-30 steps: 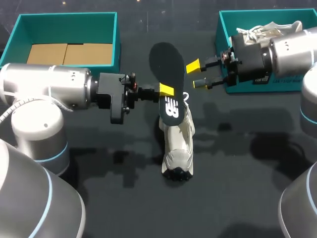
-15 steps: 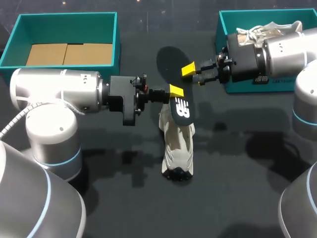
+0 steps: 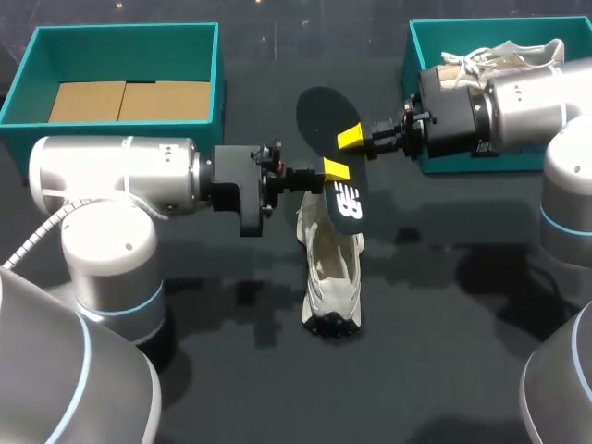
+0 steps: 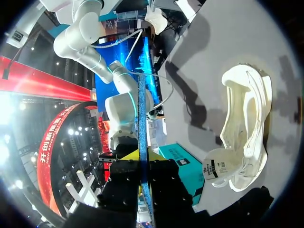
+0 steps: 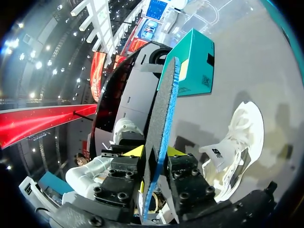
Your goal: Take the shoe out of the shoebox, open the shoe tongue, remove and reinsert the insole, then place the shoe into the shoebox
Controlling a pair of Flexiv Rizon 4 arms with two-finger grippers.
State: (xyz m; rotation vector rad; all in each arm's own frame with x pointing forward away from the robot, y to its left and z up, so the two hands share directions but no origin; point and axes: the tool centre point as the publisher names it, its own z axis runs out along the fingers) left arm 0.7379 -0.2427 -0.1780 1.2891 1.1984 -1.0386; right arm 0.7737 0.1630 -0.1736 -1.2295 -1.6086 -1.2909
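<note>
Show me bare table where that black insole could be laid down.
Bare table lies right of the shoe, and between the shoe and the near edge. Mid-table is crowded: the left gripper and right gripper clamp the insole over the shoe.

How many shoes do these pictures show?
2. One shoe lies on the table in the middle; the second shoe lies in the right box, partly hidden by the right arm.

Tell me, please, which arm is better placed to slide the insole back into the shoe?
Left, I'd say: the left fingers grip the insole near the end over the shoe, while the right fingers hold it farther away.
</note>
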